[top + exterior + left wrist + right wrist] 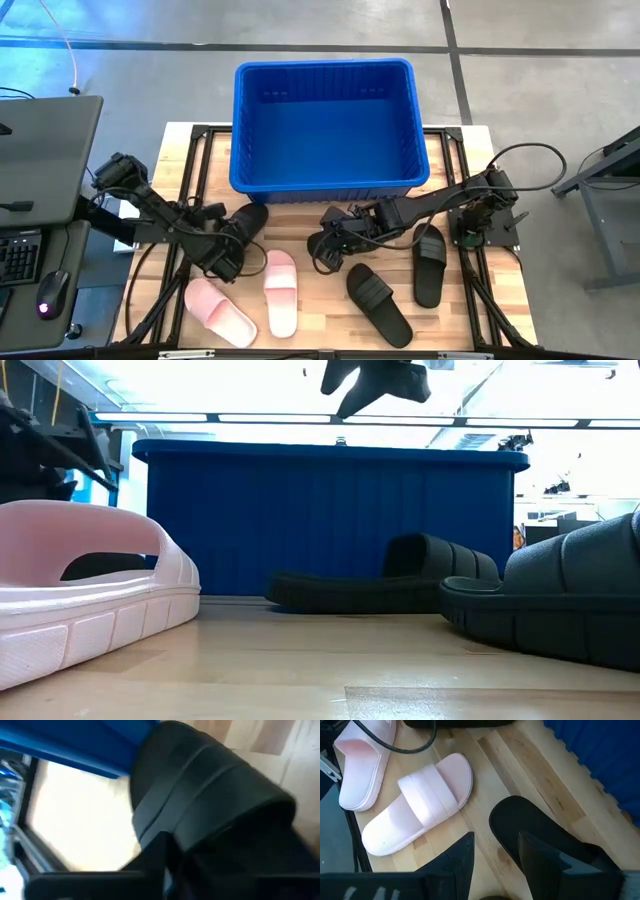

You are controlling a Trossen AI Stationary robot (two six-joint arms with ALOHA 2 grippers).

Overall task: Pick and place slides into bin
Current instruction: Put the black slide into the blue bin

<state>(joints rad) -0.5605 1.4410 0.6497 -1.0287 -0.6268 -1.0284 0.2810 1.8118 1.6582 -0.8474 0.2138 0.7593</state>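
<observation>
The blue bin [322, 186] stands at the table's far middle, and I see no slide in it. My left gripper [228, 250] is on a black slide [248, 222] just in front of the bin's left corner. My right gripper [335, 245] is open over another black slide [545, 830], which lies on the wood before the bin [385, 582]. One finger stands over this slide's end and the other beside it; I cannot tell whether they touch. Two pink slides [218, 312] [281, 290] and two more black slides [378, 303] [430, 263] lie flat near the front edge. My left gripper holds the black slide near its wide strap [210, 795], coming at it slanting from the table's near left. One finger [155, 855] shows beside the strap. The slide itself hides the other finger and the place of contact.
A dark table with a keyboard and a mouse [52, 290] stands left of the table. A black frame and cables [480, 225] run along both table sides. Bare wood shows between the slides and the bin's front wall.
</observation>
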